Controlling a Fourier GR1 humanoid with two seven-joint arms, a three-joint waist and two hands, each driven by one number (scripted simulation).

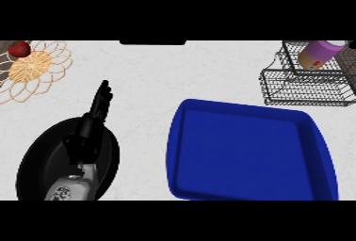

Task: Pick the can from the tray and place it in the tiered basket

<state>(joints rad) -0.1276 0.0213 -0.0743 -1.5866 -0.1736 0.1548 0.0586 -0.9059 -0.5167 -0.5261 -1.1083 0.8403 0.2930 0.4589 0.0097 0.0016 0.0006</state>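
Nearest to me: left hand (89,136), lower left of the frame, forearm rising from the bottom edge, over a black pan (35,164).
Fingers: straight and relaxed, pointing toward the top of the frame, holding nothing; I read this hand as resting.
Right hand: I can't find it anywhere in the head view.
Tray (250,155): blue, lower centre-right on the white surface (160,75), with nothing lying in it.
Can (319,54): purple with a yellow label, upper right corner, tilted inside the top tier of the tiered basket (306,84).
Can versus fingers: well apart, opposite sides of the frame, no contact.
Why so: I judge the placing done, since the can sits in the basket.
Elsewhere: a woven mat (31,70) with a red fruit (20,48), upper left.
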